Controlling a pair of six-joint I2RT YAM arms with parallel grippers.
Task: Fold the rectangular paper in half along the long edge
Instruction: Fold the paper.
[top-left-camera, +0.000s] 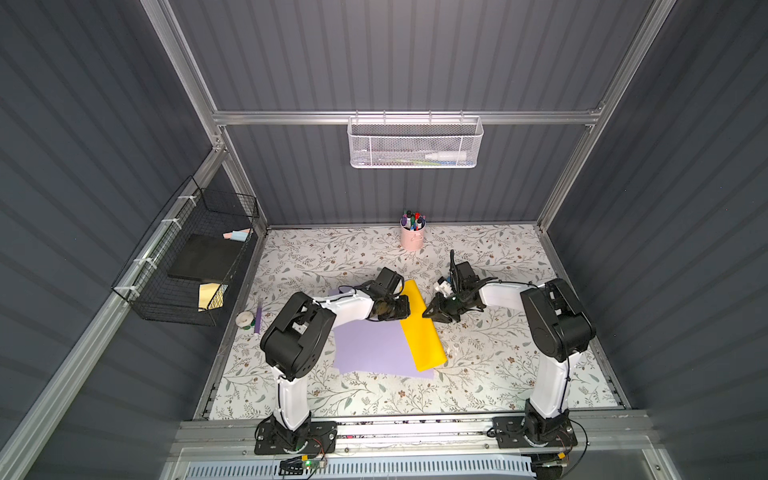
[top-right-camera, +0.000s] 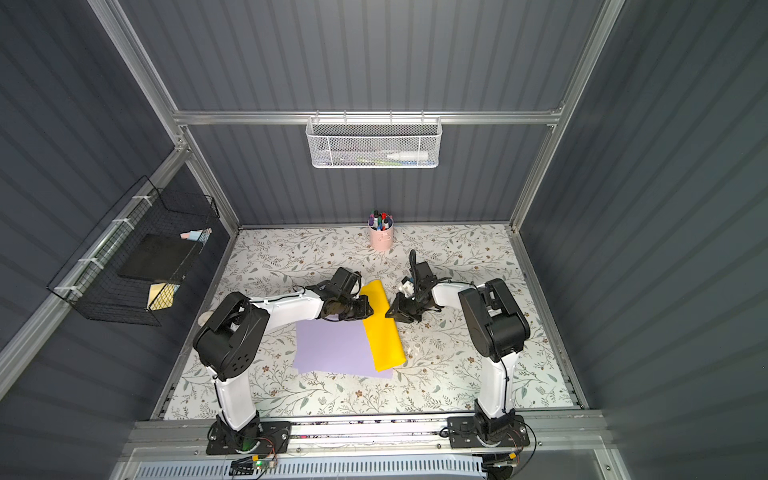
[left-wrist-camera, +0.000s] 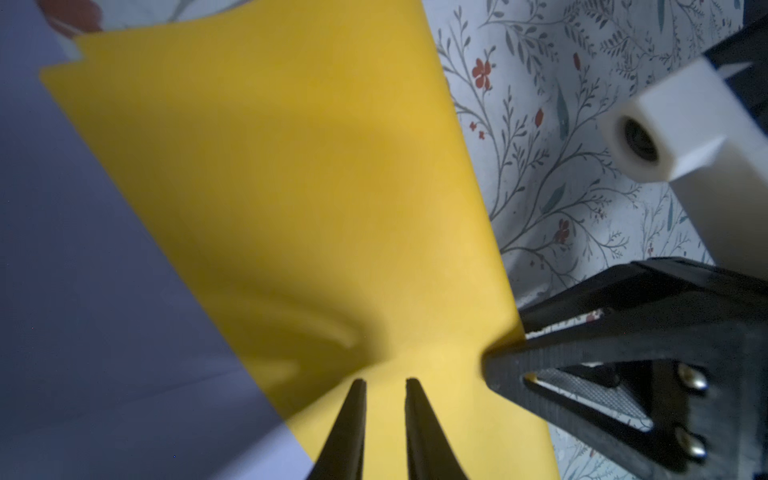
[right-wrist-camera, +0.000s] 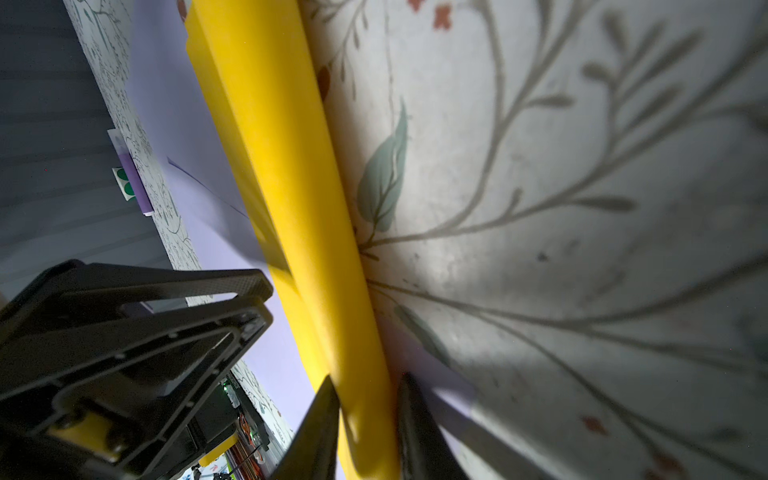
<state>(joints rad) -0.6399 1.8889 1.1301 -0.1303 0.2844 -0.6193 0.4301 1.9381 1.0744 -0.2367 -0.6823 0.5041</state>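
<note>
- Yellow paper (top-left-camera: 422, 328), light and springy, is seen doubled over on the purple sheet's (top-left-camera: 370, 349) right edge.
- Its rounded fold, judged the best hold, is pinched by the right gripper (right-wrist-camera: 366, 380), jaws narrow.
- The left gripper (left-wrist-camera: 385, 379) is held narrowly parted, empty, above it.

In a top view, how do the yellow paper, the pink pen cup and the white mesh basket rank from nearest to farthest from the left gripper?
1. yellow paper, lying beneath the tips of the left gripper.
2. pink pen cup, standing farther back.
3. white mesh basket, hanging high up, behind the cup.
</note>
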